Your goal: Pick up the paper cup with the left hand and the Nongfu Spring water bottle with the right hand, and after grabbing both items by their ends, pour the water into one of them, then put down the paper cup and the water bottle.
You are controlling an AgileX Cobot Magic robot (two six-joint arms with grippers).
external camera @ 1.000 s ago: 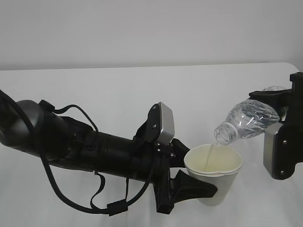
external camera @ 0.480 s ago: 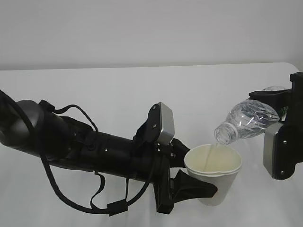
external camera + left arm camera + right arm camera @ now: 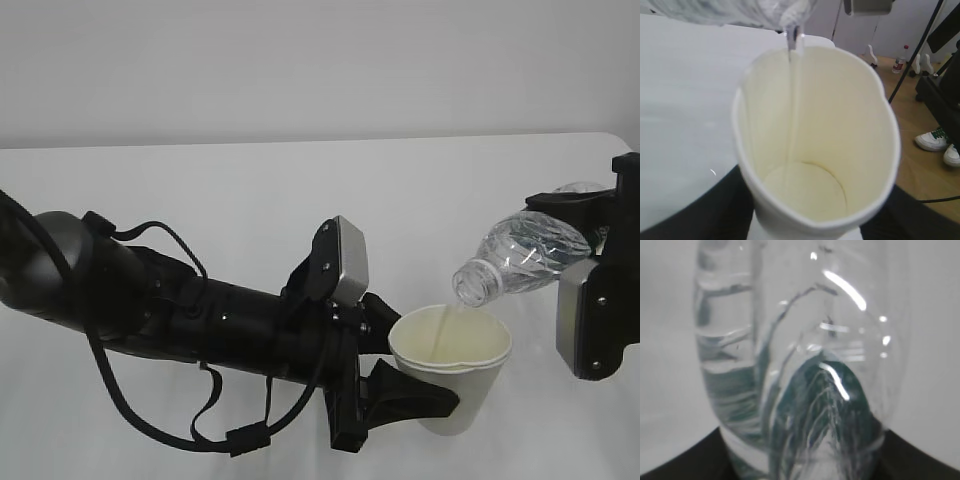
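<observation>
Only the exterior view takes in both arms over the white table [image 3: 250, 190]. There the left hand [image 3: 405, 375] comes in from 9 o'clock and clamps the cup [image 3: 452, 370] by its lower wall, one black finger [image 3: 410, 392] on the near side and one behind, jaws partly spread to the cup's width. The cup is upright near the frame's 5 o'clock, its rim squeezed out of round. The right hand [image 3: 590, 265] enters from 3 o'clock and grips the bottle [image 3: 520, 255] by its base end, jaws about half apart around it. The bottle is tipped with its open mouth pointing toward 7 o'clock, just above the cup's far rim.

The left wrist view alone looks down into the cup [image 3: 820, 150]: a thin clear stream of water [image 3: 792, 90] drops from the bottle mouth at 12 o'clock and runs down the cream inner wall to the bottom. How much water has gathered there cannot be told.

The right wrist view fills with the bottle [image 3: 795, 365] seen close, ribbed clear plastic with dark green label showing through at 6 o'clock. Black edges show at both lower corners.
</observation>
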